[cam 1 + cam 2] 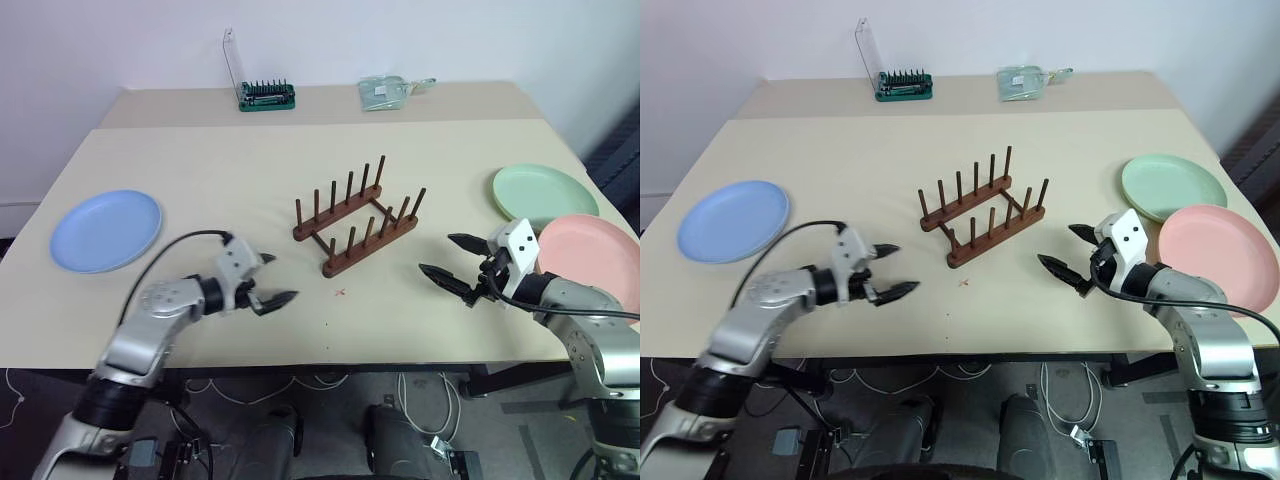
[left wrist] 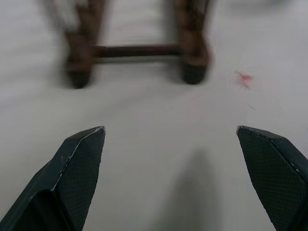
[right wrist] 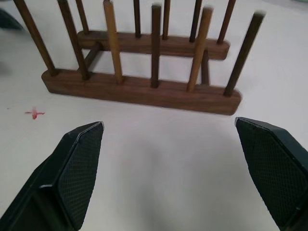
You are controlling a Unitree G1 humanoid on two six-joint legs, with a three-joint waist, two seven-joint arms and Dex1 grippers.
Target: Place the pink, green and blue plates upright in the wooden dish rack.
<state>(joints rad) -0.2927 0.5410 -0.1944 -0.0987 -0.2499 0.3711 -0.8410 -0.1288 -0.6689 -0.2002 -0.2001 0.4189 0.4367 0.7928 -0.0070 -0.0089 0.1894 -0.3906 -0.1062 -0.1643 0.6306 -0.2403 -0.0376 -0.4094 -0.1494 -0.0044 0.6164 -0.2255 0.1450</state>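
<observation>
- Progress first: none of the three plates is in the rack, so every placement is left to do and, as I judge it, the task has not visibly started.
- Left gripper (image 1: 270, 279) hovers nearest the front table edge, left of centre, over bare tabletop. Its black fingers are spread wide with nothing between them. The forearm runs in from the lower left and the claw points toward the rack and slightly downward.
- Right gripper (image 1: 452, 262) sits at about the same depth on the right side, also spread wide and empty. It points inward toward the rack, so the two claws face each other across the rack's near end.
- Small red mark (image 1: 340, 293) lies on the table between the grippers, just in front of the rack.
- Wooden dish rack (image 1: 356, 221) stands mid-table, set at an angle, its two rows of upright pegs all vacant.
- Pink plate (image 1: 593, 255) lies flat near the right table edge, just behind the right arm and closest to that claw.
- Green plate (image 1: 543, 193) lies flat just beyond the pink one, their rims meeting or slightly overlapping.
- Blue plate (image 1: 106, 230) lies flat on the far left, well apart from the rack and behind the left arm.
- Green tool holder (image 1: 266, 95) and a clear packet (image 1: 385, 92) rest along the far edge by the wall.
</observation>
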